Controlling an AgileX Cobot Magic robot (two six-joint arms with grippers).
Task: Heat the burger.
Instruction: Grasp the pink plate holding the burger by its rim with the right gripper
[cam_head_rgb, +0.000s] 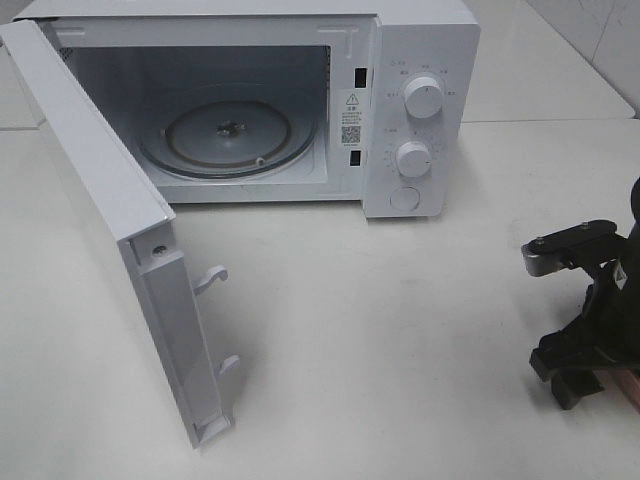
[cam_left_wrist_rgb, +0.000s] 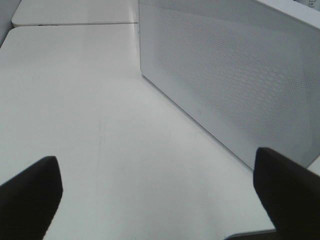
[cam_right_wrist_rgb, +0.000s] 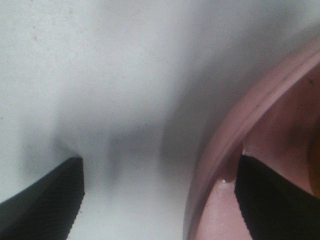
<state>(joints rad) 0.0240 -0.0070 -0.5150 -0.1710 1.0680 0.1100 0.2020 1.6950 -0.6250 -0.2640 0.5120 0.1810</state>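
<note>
We judge the step in hand to be the pickup. The microwave (cam_head_rgb: 420, 60) stands in the upper half of the high view with its door (cam_head_rgb: 100, 200) swung wide toward the left edge, and the glass turntable (cam_head_rgb: 228, 135) is bare. The burger shows only as an edge at the right of the right wrist view. We take it to sit on the pink plate (cam_right_wrist_rgb: 235, 125), of which only a sliver appears at the lower right edge of the high view.

The right gripper (cam_right_wrist_rgb: 160, 195) hangs low at that plate. Its jaws are parted and straddle the rim, one outside over the surface (cam_head_rgb: 400, 330) and one over the plate's inside, with nothing pinched yet. The left gripper (cam_left_wrist_rgb: 157, 187) has its jaws spread wide and empty, facing the outer side of the door.

The next move, as we read it, calls for closing on the rim. The plate must then be lifted level so the tall burger does not tip, and carried up and left into the cavity.

The middle of the surface offers broad open room. The edges to mind are the cavity's lower lip, the door's latch hooks (cam_head_rgb: 212, 278) at lower left, and the control panel at the cavity's right.
</note>
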